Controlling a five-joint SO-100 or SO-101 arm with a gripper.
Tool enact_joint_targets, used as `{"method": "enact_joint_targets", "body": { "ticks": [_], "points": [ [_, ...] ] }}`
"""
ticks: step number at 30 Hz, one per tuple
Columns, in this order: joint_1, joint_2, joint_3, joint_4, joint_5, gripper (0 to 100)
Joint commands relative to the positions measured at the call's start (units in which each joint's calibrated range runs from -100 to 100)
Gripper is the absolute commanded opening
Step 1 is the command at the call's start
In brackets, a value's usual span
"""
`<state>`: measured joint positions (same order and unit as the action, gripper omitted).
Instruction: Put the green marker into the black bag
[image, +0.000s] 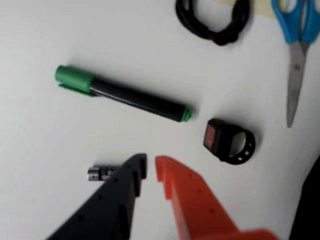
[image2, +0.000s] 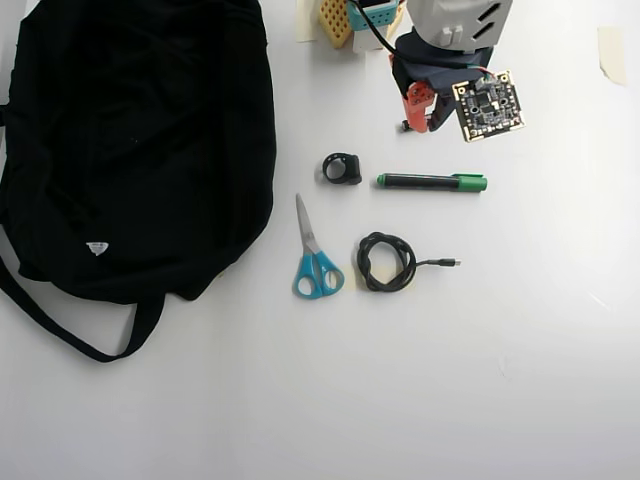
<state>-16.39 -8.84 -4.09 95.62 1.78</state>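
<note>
While the green marker lies flat on the white bench, untouched, no part of the task can be judged done: the marker has yet to be gripped, lifted, carried across and dropped into the black bag. In the overhead view the marker is seen just at six o'clock of the gripper, its green cap pointing to three o'clock. In the wrist view the marker is found at twelve o'clock of the black and orange fingers, which are held narrow, with only a slim gap between them, and are closed on nothing. A wider opening would be needed, it is judged, before the barrel could be taken.

Around the marker, in the overhead view, a small black ring-shaped gadget is placed just at nine o'clock of it, a coiled black cable at six o'clock, and blue-handled scissors at seven o'clock. A short battery is seen in the wrist view touching or just beside the black finger. The bag lies well apart at nine o'clock; the ring gadget and scissors are found between marker and bag, though a lifted carry should clear them.
</note>
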Motion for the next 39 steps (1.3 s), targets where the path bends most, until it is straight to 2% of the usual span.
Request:
{"method": "enact_joint_targets", "body": {
  "ticks": [1, 4, 10, 19, 30, 39],
  "points": [
    [0.0, -1.5, -2.3, 0.2, 5.1, 2],
    [0.3, -1.5, -2.3, 0.3, 9.6, 2],
    [-1.5, -0.9, -1.5, 0.3, 11.2, 2],
    [-1.7, -0.5, 2.4, -0.3, 19.6, 2],
    [-5.3, -0.4, 4.6, -0.4, 24.5, 2],
    [-5.5, -0.4, 13.0, -13.4, 28.2, 2]
  ]
}}
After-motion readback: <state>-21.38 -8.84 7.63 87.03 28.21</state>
